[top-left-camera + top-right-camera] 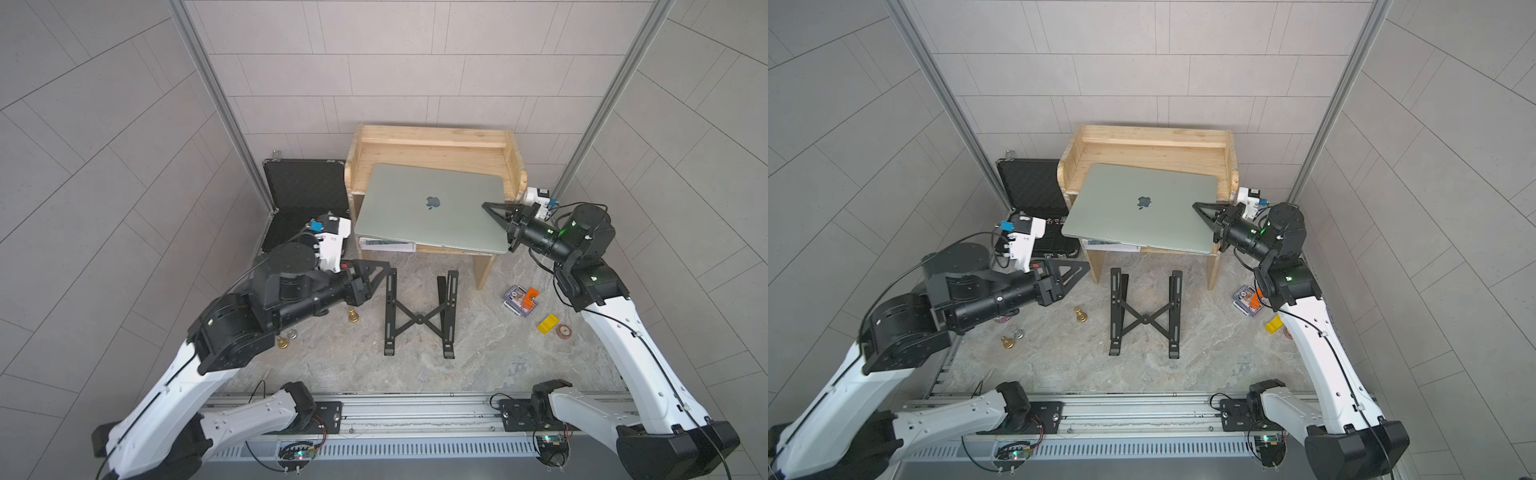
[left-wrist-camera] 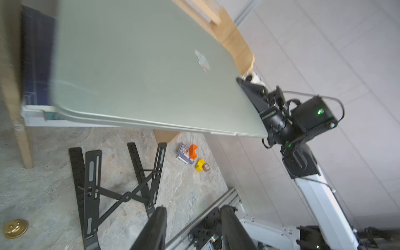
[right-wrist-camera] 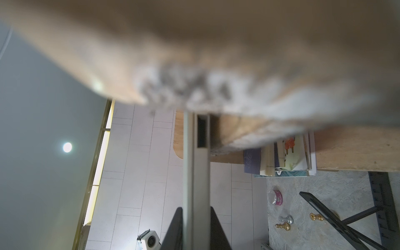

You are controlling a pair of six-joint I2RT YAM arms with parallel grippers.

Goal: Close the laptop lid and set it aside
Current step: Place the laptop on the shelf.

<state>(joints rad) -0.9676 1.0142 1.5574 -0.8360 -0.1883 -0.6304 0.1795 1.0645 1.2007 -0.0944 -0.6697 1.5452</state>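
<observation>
Silver laptop (image 1: 407, 216) 1 | right claw (image 1: 487, 205) clamps its edge | left claw (image 1: 386, 267) parted, empty | chess pieces (image 1: 352, 316) 3

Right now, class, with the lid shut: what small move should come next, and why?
Probably slide the laptop further back onto the wooden desk before letting go. The right end effector pinches its right edge, the lid is shut, and its front edge appears to overhang the desk.

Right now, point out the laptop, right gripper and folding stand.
laptop (image 1: 432, 222): in a top view, silver lid below the logo.
right gripper (image 1: 486, 205): in a top view, fingertips on the laptop's edge.
folding stand (image 1: 419, 319): in a top view, where its black struts cross.
</observation>
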